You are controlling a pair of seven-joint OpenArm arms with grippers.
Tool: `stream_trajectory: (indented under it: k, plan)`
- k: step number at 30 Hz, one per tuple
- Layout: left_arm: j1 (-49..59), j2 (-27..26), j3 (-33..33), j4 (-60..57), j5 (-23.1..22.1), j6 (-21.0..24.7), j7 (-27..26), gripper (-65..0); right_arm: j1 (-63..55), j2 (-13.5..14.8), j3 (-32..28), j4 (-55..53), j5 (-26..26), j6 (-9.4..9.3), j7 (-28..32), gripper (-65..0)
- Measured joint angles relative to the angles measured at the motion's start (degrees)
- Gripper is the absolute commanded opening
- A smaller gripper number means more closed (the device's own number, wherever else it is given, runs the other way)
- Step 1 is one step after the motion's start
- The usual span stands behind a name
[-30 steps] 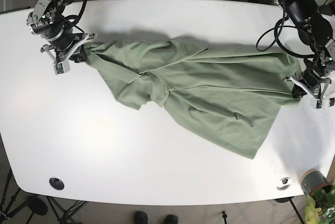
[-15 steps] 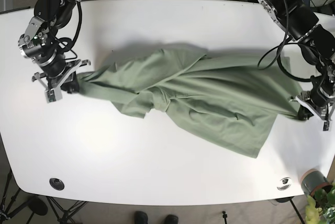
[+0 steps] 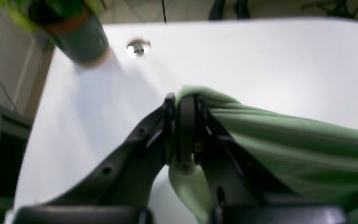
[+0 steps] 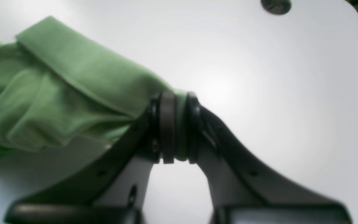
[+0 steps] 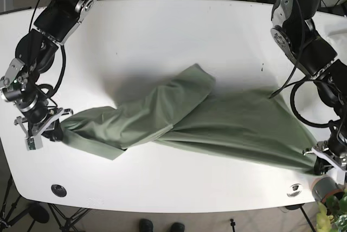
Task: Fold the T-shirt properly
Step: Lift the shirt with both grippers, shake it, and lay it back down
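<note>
A: Where is the wrinkled sage-green cotton T-shirt [image 5: 184, 121] seen?

B: It is spread across the front half of the white rounded desk [image 5: 162, 37], stretched between both arms, with one part folded over near the middle. Its ends are lifted at the grippers.

A: Left gripper [image 3: 182, 130]?

B: The jaws are clamped on a bunched edge of the shirt; fabric is seen squeezed between the black pads in the left wrist view, with a flap hanging below. In the base view this gripper [image 5: 327, 158] is found at the desk's front right corner, near a grey-green plant pot with a terracotta rim [image 3: 79, 43] and a shiny metal disc set in the desk [image 3: 138, 48].

A: Right gripper [image 4: 174, 127]?

B: The jaws are closed on a hemmed edge of the shirt, cloth pinched between the pads. In the base view it [image 5: 39, 126] is placed near the desk's left edge, a dark round grommet [image 5: 58, 190] being seen near the front.

A: Any writing or brands?

B: No text can be read on shirt, pot or arms.
</note>
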Motion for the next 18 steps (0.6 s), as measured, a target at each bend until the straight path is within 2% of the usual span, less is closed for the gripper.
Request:
stream_trajectory:
  k: [8,10,14,18]
  plan:
    - [-9.2,-0.5,3.8,-5.0,0.0,2.6,-0.2,-65.0,11.3,1.6,-0.4,-6.1,0.1,0.24,0.1,-65.0]
    - [-12.4,-0.5,3.8,-7.7,0.2,2.6,0.0,-65.0,14.3,2.4,-2.1,-7.4,-0.3,-0.11,0.0,-65.0]
    - [-18.5,-0.7,3.8,-12.9,1.0,2.6,-0.9,-65.0,19.6,5.0,-6.4,-8.5,0.1,0.33,0.0,-65.0]
    - [-25.3,-0.9,4.8,-19.0,4.0,2.8,-3.9,-65.0,25.5,5.7,-9.2,-8.5,-0.1,-0.04,0.0,-65.0]
